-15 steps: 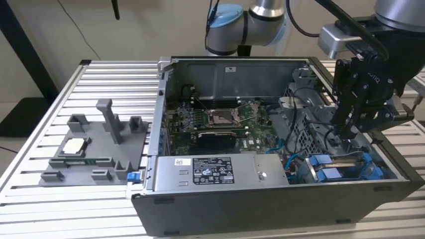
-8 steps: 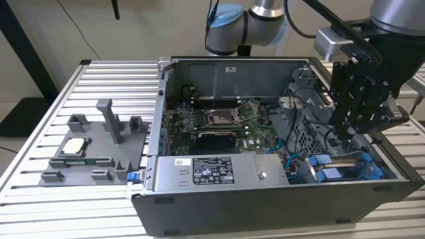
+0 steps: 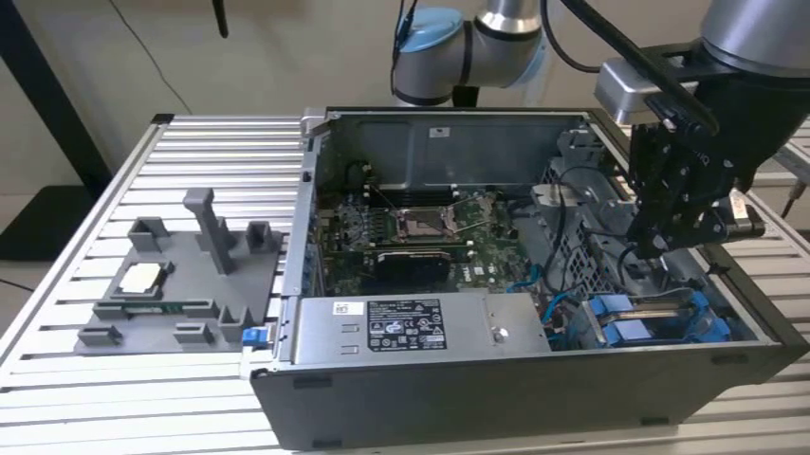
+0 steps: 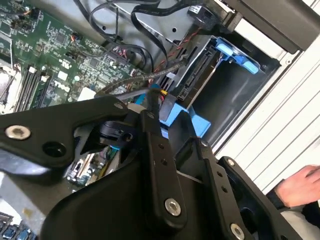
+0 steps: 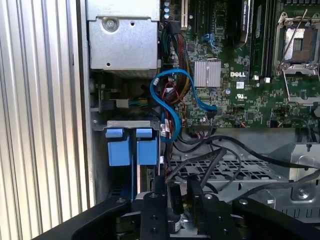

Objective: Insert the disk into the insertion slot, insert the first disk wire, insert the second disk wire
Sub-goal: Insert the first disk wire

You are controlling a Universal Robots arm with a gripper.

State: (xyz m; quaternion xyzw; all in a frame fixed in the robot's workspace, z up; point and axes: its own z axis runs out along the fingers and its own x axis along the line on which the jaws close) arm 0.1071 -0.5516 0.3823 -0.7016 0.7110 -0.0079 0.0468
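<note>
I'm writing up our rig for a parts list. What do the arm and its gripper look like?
The arm is silver-grey tubing with a pale blue joint cap, and a black cable runs along it. The gripper is matt black, built of flat linkage bars pinned with silver screws, with a grey block at the wrist.

The exterior view stands off the arm (image 3: 500,43), high and at a middling distance, facing down across the open computer case (image 3: 506,389) on the slatted table (image 3: 215,152), with the gripper (image 3: 652,248) at the exterior view's right; the first wrist view looks from close by, straight down past the gripper into the case; the second wrist view sits nearer still, looking obliquely along the gripper's black links; all three share the motherboard (image 5: 235,75) and the blue carriers (image 5: 132,147); both wrist views catch the table's slats beside the case.
</note>
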